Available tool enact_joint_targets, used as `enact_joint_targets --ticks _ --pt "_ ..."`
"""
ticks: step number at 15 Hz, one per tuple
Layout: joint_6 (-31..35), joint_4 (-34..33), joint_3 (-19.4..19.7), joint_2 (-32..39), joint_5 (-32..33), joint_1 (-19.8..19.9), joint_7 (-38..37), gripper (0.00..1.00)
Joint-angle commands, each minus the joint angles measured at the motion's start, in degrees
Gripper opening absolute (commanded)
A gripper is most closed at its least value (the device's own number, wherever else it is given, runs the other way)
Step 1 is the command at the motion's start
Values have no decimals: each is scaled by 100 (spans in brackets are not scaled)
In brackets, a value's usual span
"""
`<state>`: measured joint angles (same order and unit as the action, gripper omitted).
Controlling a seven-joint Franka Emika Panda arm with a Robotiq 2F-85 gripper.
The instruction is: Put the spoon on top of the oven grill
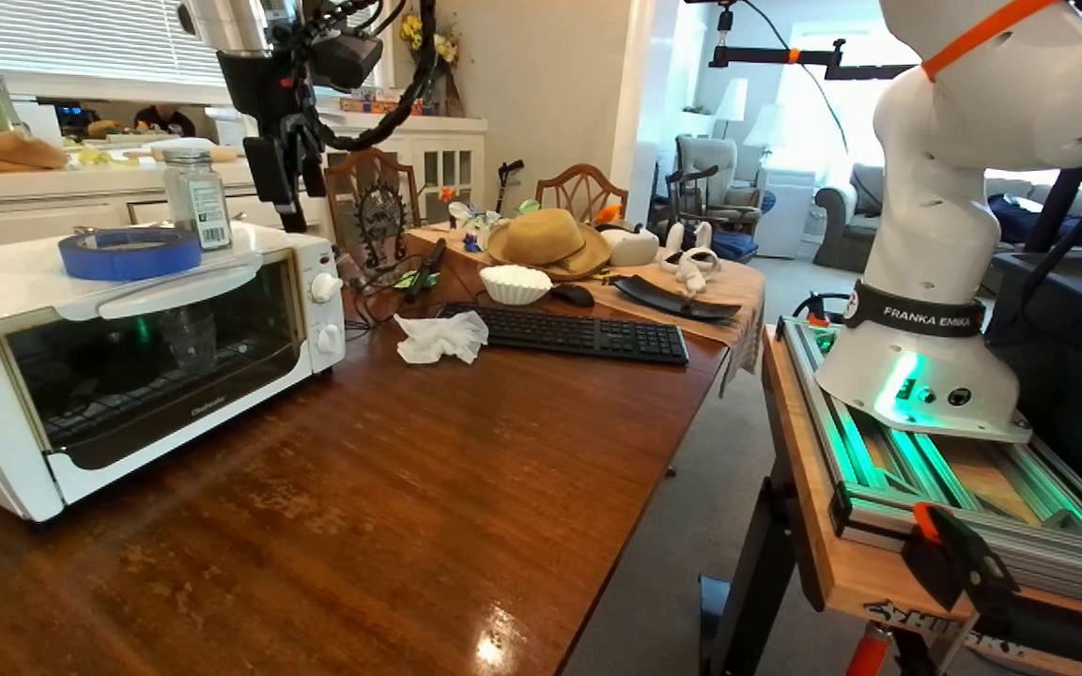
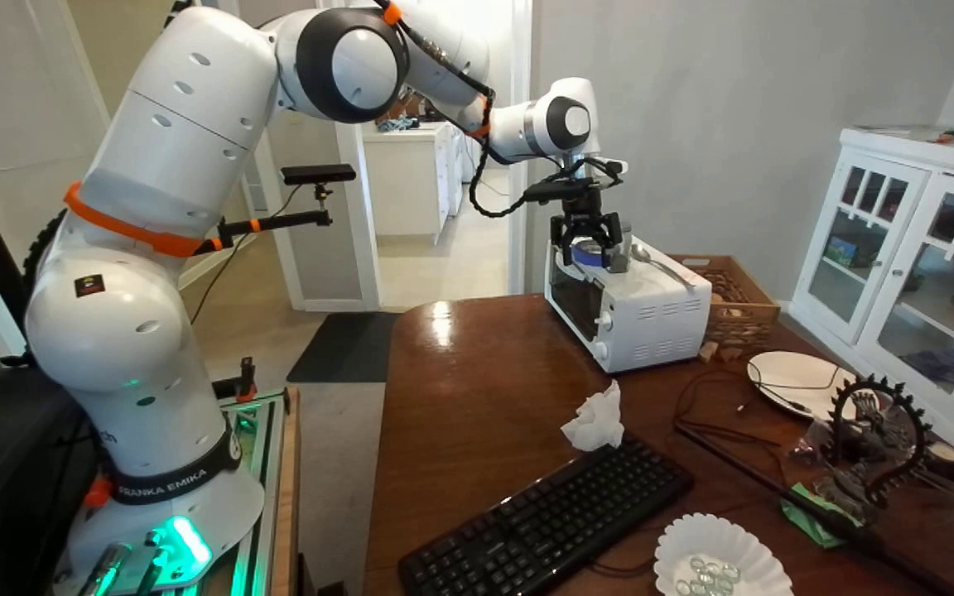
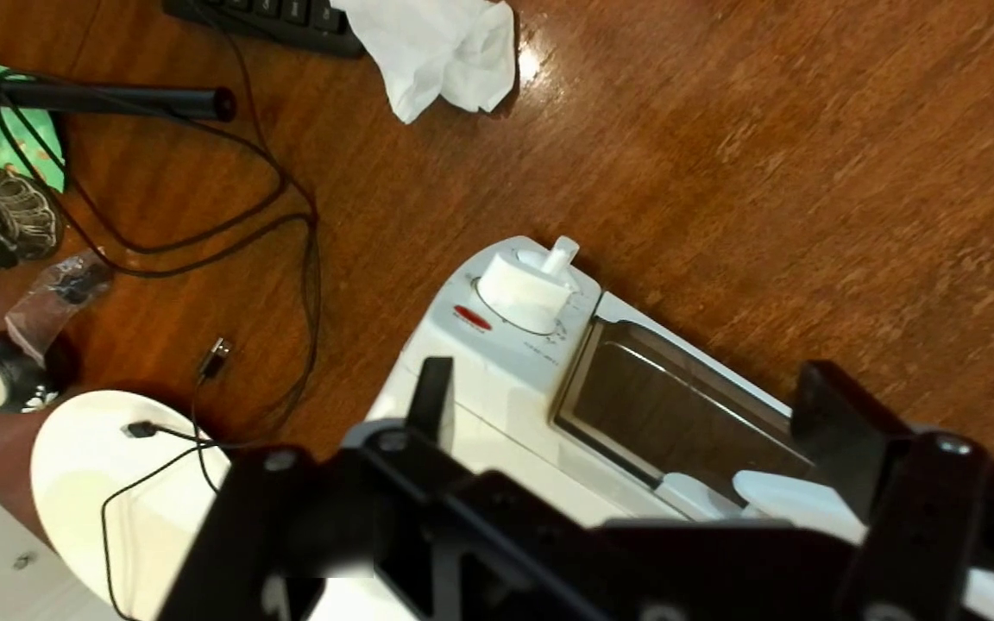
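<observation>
The oven grill is a white toaster oven with a dark glass door; it shows in both exterior views [image 1: 175, 371] [image 2: 659, 319] and in the wrist view [image 3: 510, 379]. A silver spoon [image 2: 662, 269] lies on its top, beside a glass jar, in an exterior view. The spoon is not visible in the wrist view. My gripper [image 1: 284, 202] points down above the oven's front part, near the tape and the jar; it also shows in an exterior view [image 2: 586, 255]. In the wrist view the gripper's [image 3: 631, 384] fingers are wide apart with nothing between them.
A blue tape roll [image 1: 131, 255] and a glass jar [image 1: 197, 202] stand on the oven. A crumpled tissue [image 2: 597, 418] and a keyboard [image 2: 547, 517] lie on the table. A wicker basket [image 2: 734, 302] and a white plate [image 2: 800, 377] are beside the oven.
</observation>
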<state>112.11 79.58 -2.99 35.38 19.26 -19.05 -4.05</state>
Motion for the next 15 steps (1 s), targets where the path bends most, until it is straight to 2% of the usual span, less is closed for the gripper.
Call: enact_joint_targets --ticks 1,7,15 --pt "-26 -31 -41 13 20 25 -13 100" --pt "-148 -48 -25 3 45 3 -54 100" --pt "-758 -79 -22 -111 18 -190 -767 100"
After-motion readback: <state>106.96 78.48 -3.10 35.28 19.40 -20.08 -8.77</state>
